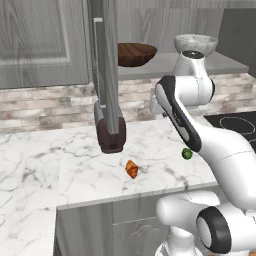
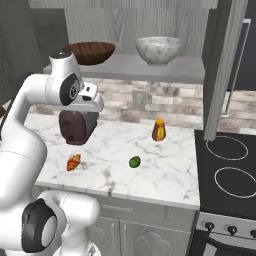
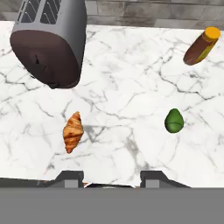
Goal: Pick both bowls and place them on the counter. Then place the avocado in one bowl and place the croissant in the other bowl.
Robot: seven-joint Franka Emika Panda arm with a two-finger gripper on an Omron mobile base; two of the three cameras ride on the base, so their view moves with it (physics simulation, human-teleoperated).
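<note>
Under the claw (image 3: 112,177) the worktop (image 3: 127,83) lies bare between the croissant (image 3: 72,131) on one side and the avocado (image 3: 174,120) on the other. Farther off, the toaster (image 3: 50,41) and the bottle (image 3: 200,46) block the corners.

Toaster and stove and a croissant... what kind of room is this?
It looks like a kitchen: a marble counter with a toaster on it, a stove with round burners beside it, and two bowls up on a shelf.
</note>
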